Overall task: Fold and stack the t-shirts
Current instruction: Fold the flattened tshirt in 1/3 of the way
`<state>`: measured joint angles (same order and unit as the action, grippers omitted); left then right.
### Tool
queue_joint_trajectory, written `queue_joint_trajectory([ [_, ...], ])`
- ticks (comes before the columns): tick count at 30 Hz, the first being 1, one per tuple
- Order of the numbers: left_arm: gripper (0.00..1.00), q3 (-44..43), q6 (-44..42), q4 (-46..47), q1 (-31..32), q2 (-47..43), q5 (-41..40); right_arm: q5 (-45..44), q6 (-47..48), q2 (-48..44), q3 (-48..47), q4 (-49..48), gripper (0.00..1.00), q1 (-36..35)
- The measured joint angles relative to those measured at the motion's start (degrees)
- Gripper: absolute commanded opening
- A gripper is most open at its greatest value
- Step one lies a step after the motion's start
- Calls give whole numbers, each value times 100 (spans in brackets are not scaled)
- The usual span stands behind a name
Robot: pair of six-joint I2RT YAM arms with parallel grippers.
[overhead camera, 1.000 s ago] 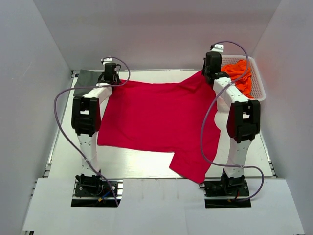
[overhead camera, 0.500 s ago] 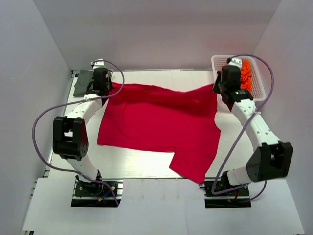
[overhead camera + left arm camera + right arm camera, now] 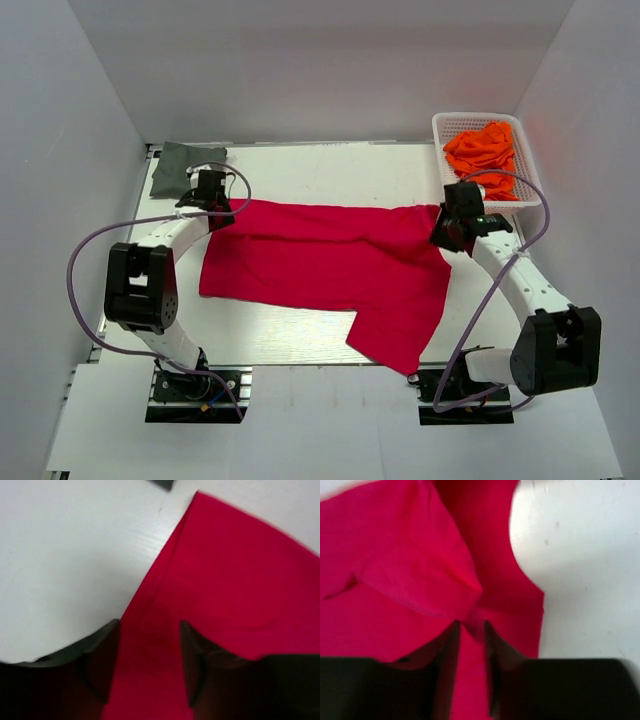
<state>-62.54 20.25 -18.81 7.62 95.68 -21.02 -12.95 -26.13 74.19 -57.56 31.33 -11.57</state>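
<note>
Grey walls close the white surface on three sides. On this surface lies the crimson red t-shirt, which fills the middle of the top view. Its far part is folded over toward the near side, so a straight folded edge runs from the left to the right across the middle. One corner of the cloth reaches the near edge of the surface, at the lower centre.

The left hand is at the left end of this folded edge, low over the cloth. In the left wrist view its fingers stand on both sides of the red fabric, which fills the gap between them; I cannot tell if they press it.

The right hand is at the right end of the same edge. In the right wrist view its fingers are almost together and pinch a narrow strip of the red fabric.

A dark grey-green t-shirt lies folded in the upper left, just beyond the left hand. Orange t-shirts lie in a white basket in the upper right.
</note>
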Motion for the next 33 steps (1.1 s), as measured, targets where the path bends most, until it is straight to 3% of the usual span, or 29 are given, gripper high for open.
queue_joint_trajectory([
  [1,75,-35,111,-177,0,4,-57,11,-114,0,85,114,43,0],
  [2,99,-111,232,-402,0,24,-142,7,-214,0,173,240,46,0],
  [4,99,-474,553,-1051,-2,131,-426,-72,-393,20,264,599,58,0],
  [8,99,-1602,1141,-2020,-33,483,-920,-273,-540,125,142,1137,65,0],
  [13,99,-1746,1099,-1635,-76,275,-337,-306,-409,232,-293,979,67,0],
  [18,99,-1602,778,-734,-33,258,820,-31,-85,699,-636,160,56,-13],
  [19,99,-1659,721,-595,-20,372,1047,33,-2,942,-748,-28,49,-15],
  [25,99,-2111,625,116,0,1696,2118,146,192,2455,-1375,-728,39,-13],
  [28,99,-2203,640,109,-17,2369,2253,-31,107,3154,-1617,-780,36,15],
  [33,99,-2251,721,229,-68,2455,2100,-518,-116,3845,-1864,-713,38,162],
])
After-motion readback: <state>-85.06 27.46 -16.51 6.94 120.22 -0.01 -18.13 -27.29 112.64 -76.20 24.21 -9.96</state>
